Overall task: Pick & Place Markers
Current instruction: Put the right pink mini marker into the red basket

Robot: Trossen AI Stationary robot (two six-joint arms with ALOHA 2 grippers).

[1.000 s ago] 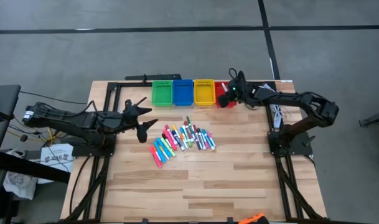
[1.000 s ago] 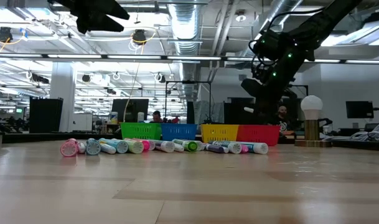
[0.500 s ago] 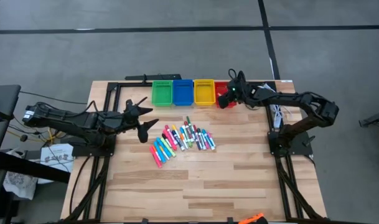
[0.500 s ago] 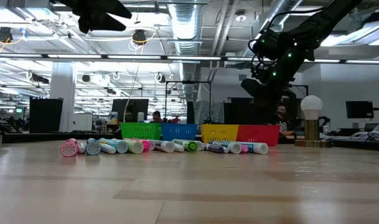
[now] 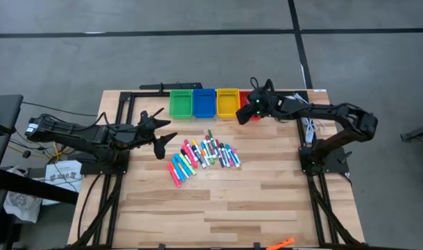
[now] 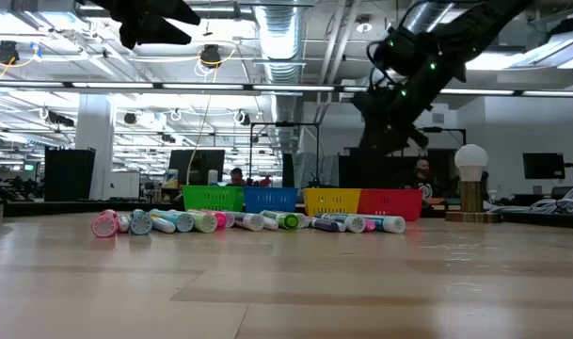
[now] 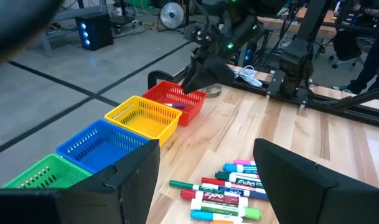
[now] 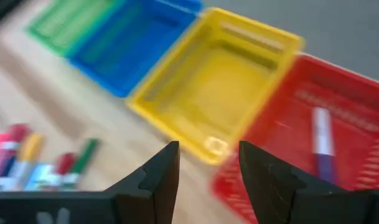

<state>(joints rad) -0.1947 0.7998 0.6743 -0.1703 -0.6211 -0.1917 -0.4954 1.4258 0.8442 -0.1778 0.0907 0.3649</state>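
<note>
The markers [image 5: 203, 156] lie in a loose pile on the wooden table's middle, also seen in the low view [image 6: 248, 221] and the left wrist view [image 7: 229, 193]. One more marker [image 8: 323, 140] lies inside the red bin [image 8: 351, 124]. My right gripper [image 5: 242, 117] hovers open above the near rims of the yellow bin [image 5: 227, 103] and the red bin, with nothing between its fingers [image 8: 208, 155]. My left gripper [image 5: 159, 135] hangs open in the air, left of the pile, holding nothing.
Four bins stand in a row at the table's far edge: green [image 5: 180, 103], blue [image 5: 203, 103], yellow and red [image 5: 247, 97]. Black frame rails [image 5: 121, 111] run along the table's left and right sides. Bare wood [image 5: 218, 208] lies on the near side of the pile.
My right gripper has drawn away from above the red bin toward the table's left, rising a little, and has swung round toward the pile. The marker in the red bin lies free. My left arm has kept still.
</note>
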